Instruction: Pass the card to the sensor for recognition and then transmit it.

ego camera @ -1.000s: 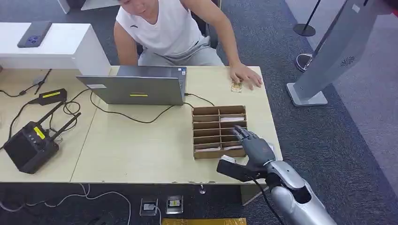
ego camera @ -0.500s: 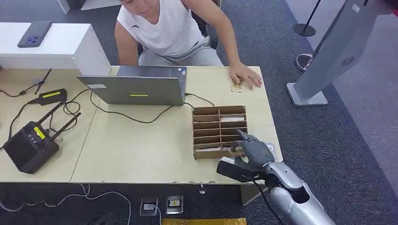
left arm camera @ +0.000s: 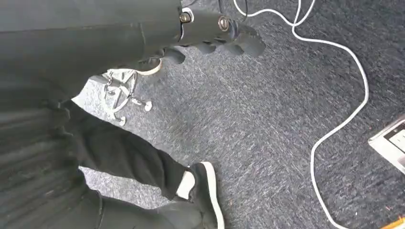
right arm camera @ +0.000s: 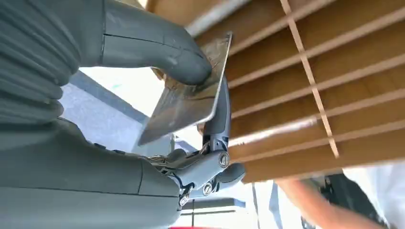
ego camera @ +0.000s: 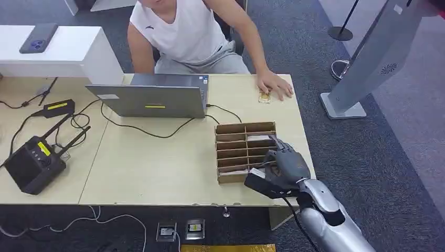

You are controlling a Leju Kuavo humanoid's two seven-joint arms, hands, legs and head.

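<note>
Head view: the bench (ego camera: 157, 168) fills the left and centre of the frame, with a person (ego camera: 189, 37) seated behind it at upper centre, one hand (ego camera: 274, 84) flat on the bench top beside a small card (ego camera: 264, 97). A laptop (ego camera: 152, 97) stands at centre left, and a black controller (ego camera: 34, 157) with antennas lies at far left. At centre right sits the brown slotted tray (ego camera: 245, 149), with cards lying in some of its slots. The right robot hand (ego camera: 286, 168) is at the tray's lower right corner.

In the right wrist view that robot hand (right arm camera: 143, 95) pinches a card (right arm camera: 191, 98) between its thick thumb and a darker finger behind, the card tilted and still being drawn out of its tray (right arm camera: 325, 86) slot.

In the left wrist view the left robot hand (left arm camera: 215, 33) hangs over grey carpet (left arm camera: 267, 124), its fingers open and holding nothing, near a white cable (left arm camera: 334, 124).
</note>
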